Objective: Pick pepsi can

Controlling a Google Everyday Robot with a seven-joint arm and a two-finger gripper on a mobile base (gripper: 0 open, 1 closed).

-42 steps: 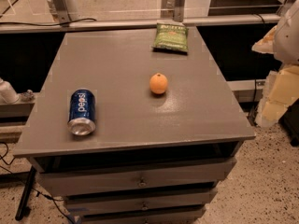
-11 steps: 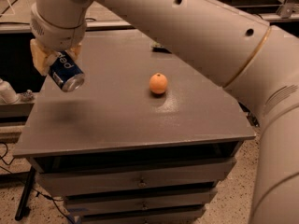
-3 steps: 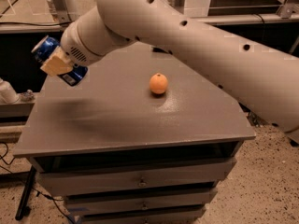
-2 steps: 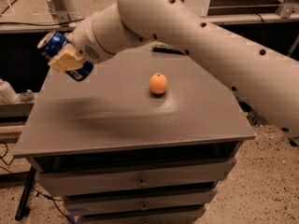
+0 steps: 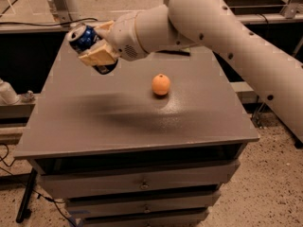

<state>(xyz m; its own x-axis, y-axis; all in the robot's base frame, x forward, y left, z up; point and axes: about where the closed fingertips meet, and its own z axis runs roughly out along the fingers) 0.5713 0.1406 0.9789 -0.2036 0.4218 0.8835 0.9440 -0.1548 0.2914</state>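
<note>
Above the bench (image 5: 94, 126), toward its ten o'clock corner, I see the end effector (image 5: 98, 45) clamped on the pepsi can (image 5: 84, 36), which hangs clear of the surface and tilted, one silver end facing ten o'clock. The orange fruit (image 5: 161, 84) sits on the bench at about four o'clock from the can, well apart. Below, the drawers (image 5: 142, 184) are closed; I cannot tell their contents.

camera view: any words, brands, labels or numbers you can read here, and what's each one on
No text can be read.
Can: held above the table's far left corner by the gripper; only a blue side and a silver end show, any lettering illegible.
Orange: no marking.
Table and arm: no labels or numbers.
</note>
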